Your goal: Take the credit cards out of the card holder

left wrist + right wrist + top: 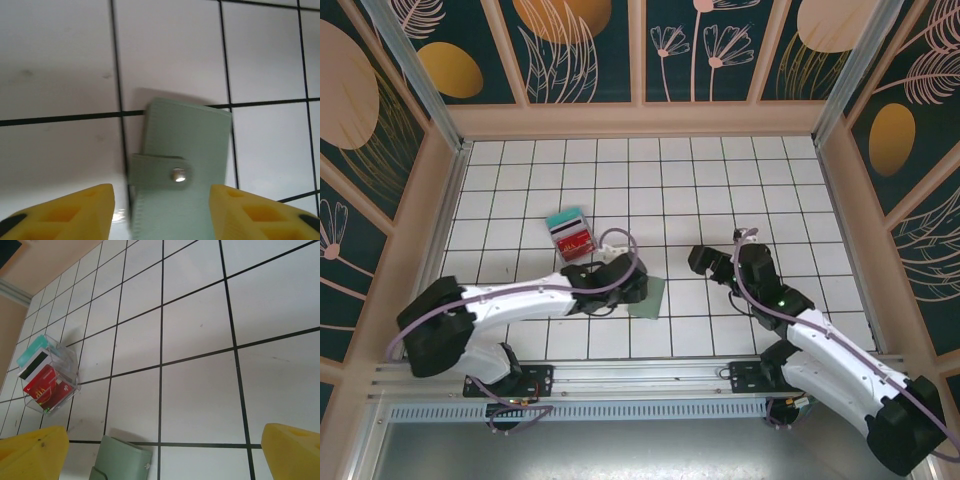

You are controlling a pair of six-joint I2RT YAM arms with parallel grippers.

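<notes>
While the left gripper is above the snapped-shut card holder, whose near end is cut off, it is not gripping yet. The credit cards sit in a clear box at the holder's 10 o'clock. The right gripper gapes wide at its 3 o'clock.

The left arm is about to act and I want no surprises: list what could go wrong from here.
1. The card holder lies flat on the tiled table with its snap tab fastened; the left hand, partly open above it, may pinch it shut or push it along rather than open it.
2. The right hand is open and apart from it, so nothing pins it down.
</notes>
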